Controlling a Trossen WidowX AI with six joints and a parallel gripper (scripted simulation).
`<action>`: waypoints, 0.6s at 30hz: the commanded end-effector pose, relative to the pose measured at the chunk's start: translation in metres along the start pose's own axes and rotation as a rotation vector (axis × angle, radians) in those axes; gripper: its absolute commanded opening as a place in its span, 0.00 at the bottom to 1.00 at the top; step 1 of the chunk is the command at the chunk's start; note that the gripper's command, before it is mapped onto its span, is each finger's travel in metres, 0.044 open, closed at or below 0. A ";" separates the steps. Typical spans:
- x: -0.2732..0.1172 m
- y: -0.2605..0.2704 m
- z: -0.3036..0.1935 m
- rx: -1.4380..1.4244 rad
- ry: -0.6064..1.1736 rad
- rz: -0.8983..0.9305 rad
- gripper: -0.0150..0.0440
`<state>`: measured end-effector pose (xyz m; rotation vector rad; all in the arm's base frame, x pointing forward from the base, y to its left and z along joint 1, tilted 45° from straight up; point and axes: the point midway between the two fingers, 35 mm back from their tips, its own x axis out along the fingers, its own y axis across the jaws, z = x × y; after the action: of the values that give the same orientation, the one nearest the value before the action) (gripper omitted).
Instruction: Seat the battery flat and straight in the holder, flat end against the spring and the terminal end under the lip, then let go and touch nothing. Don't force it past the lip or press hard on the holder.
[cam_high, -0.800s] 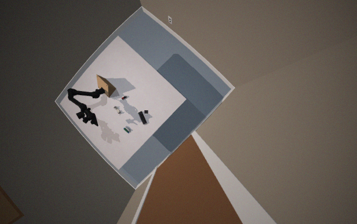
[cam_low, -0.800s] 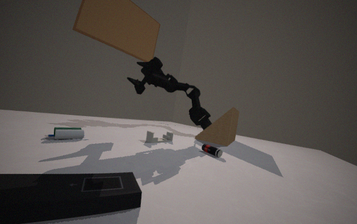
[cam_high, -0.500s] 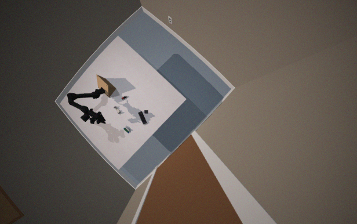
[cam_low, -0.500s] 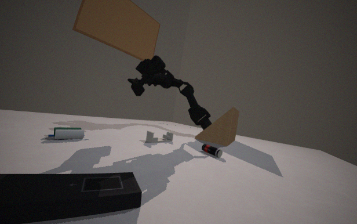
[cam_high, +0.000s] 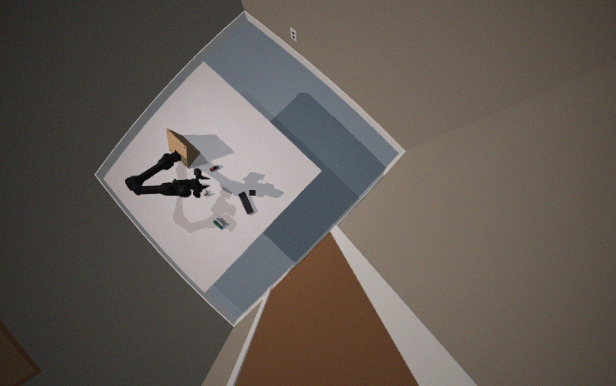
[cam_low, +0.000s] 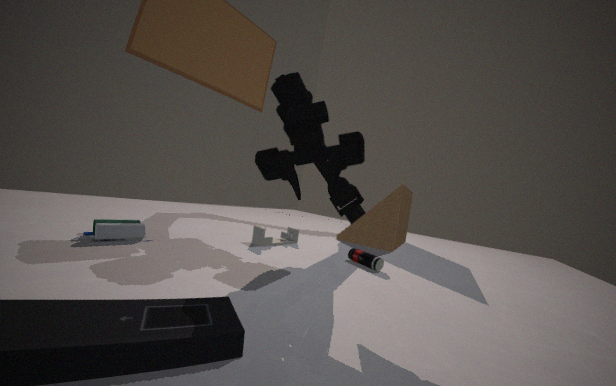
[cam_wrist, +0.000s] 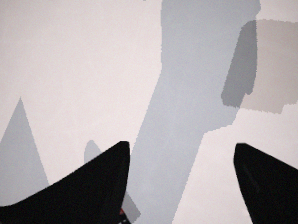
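Observation:
The battery (cam_high: 214, 168) (cam_low: 364, 259) is black with a red band and a pale end. It lies on its side on the table, outside the holder; a sliver of it (cam_wrist: 122, 212) shows beside the left finger in the wrist view. The small pale holder (cam_high: 207, 193) (cam_low: 258, 236) stands empty on the table, with a raised wall at each end. My gripper (cam_high: 207, 183) (cam_low: 316, 191) (cam_wrist: 181, 151) is partly open with nothing between its fingers. It hangs above the table, clear of both battery and holder. The holder is not in the wrist view.
A tan wooden wedge (cam_high: 177, 142) (cam_low: 385, 225) stands close by the battery. A green and white object (cam_high: 218, 223) (cam_low: 120, 231) lies on the holder's other side. A long black box (cam_high: 246, 203) (cam_low: 100, 327) lies farther out, with a small black block (cam_high: 252, 192) beside it.

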<state>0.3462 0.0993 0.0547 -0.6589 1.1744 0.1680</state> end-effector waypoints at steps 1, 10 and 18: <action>0.025 0.040 -0.023 -0.268 0.245 -0.019 0.65; 0.050 0.089 -0.067 -0.769 0.649 -0.092 0.65; 0.051 0.089 -0.067 -0.769 0.649 -0.092 0.65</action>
<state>0.2711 0.1210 -0.0409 -1.4975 1.7075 0.3474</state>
